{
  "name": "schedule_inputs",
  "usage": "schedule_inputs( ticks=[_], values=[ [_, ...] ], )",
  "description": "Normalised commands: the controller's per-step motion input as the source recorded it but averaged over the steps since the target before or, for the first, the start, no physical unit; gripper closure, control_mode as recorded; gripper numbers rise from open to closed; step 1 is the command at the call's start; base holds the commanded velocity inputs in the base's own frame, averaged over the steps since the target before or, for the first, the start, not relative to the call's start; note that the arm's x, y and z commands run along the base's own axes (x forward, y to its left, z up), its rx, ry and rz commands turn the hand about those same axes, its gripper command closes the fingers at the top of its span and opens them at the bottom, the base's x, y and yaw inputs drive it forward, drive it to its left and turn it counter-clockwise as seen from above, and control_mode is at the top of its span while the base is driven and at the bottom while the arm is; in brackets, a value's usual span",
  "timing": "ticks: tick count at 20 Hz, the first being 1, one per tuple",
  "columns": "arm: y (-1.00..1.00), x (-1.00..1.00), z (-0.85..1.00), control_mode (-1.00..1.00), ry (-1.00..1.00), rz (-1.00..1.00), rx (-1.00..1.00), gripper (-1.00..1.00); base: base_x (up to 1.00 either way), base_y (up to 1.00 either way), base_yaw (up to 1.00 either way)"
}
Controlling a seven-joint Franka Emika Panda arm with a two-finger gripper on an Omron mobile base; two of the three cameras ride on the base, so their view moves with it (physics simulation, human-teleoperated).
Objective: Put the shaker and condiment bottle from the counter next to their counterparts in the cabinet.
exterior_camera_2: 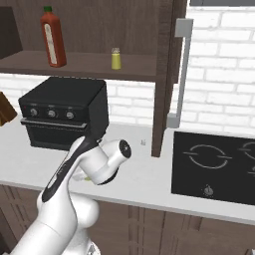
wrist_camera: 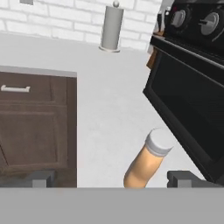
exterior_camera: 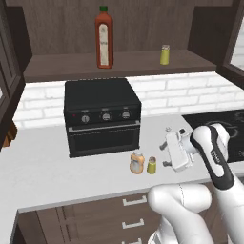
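The peach-orange condiment bottle (exterior_camera: 137, 163) stands on the white counter (exterior_camera: 47, 171) in front of the toaster oven, with the yellow-green shaker (exterior_camera: 151, 165) right beside it. My gripper (exterior_camera: 165, 147) hovers just right of the pair, fingers pointing left, open. In the hand view the condiment bottle (wrist_camera: 146, 162) rises between my spread fingertips, nearer the right one, and my gripper (wrist_camera: 113, 179) holds nothing. On the cabinet shelf (exterior_camera: 71, 66) stand the counterparts: a tall red bottle (exterior_camera: 104, 38) and a second shaker (exterior_camera: 165, 55). They appear again as red bottle (exterior_camera_2: 52, 37) and shaker (exterior_camera_2: 116, 59).
A black toaster oven (exterior_camera: 102, 116) sits on the counter under the shelf, close behind the bottle. A black cooktop (exterior_camera_2: 219, 164) lies to the right. A grey cylinder on a stand (wrist_camera: 111, 28) stands by the brick wall. Brown drawers (wrist_camera: 35, 127) run below the counter.
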Motion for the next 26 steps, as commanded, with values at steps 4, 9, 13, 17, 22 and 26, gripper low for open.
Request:
schedule_inputs(
  ticks=[4, 9, 13, 17, 22, 26],
  values=[
    [-0.12, 0.06, -0.18, -1.00, -0.06, 0.00, 0.00, -1.00, 0.00, 0.00, 0.00],
    [0.00, 0.04, -0.29, -1.00, -0.05, 0.01, 0.00, -1.00, 0.00, 0.00, 0.00],
    [0.00, 0.00, -0.26, -1.00, 0.00, 0.00, 0.00, -1.00, 0.00, 0.00, 0.00],
    [0.00, 0.13, -0.17, -1.00, -0.01, 0.00, 0.00, -1.00, 0.00, 0.00, 0.00],
    [0.01, 0.25, -0.03, -1.00, -0.04, 0.00, 0.00, -1.00, 0.00, 0.00, 0.00],
    [0.07, 0.20, -0.09, -1.00, -0.02, 0.00, 0.00, -1.00, 0.00, 0.00, 0.00]
  ],
)
